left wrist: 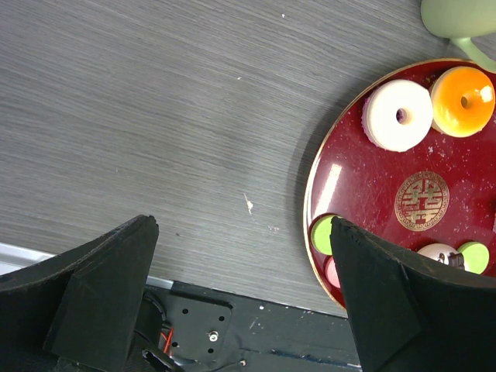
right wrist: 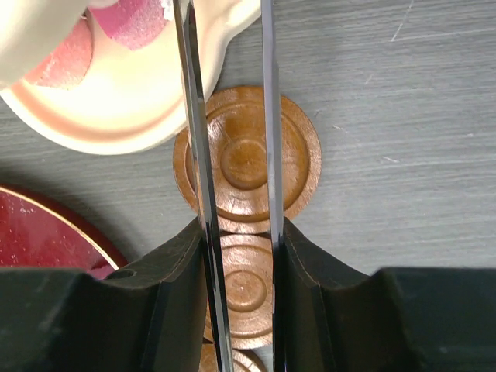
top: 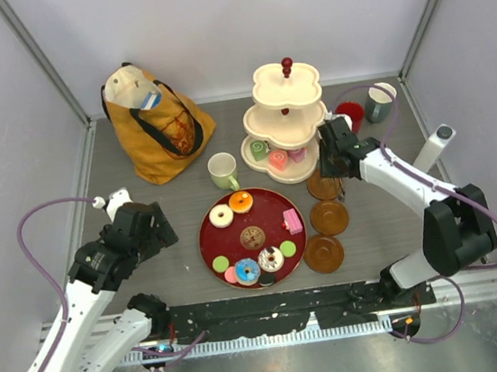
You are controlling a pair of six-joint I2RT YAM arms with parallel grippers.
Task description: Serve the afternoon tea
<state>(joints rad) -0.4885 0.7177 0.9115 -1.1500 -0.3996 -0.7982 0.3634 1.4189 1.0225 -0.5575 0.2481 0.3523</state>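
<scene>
Over the farthest brown saucer (right wrist: 245, 159), right claw (right wrist: 226, 31), apparently holding something.

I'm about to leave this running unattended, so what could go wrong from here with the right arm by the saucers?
1. The right tool hangs close beside the stand's bottom tier. A sideways drift could bump it and shake the pastries there.
2. The brown saucers lie flat in a tight row. The thin fingers might slide off one or shove its neighbour.
</scene>
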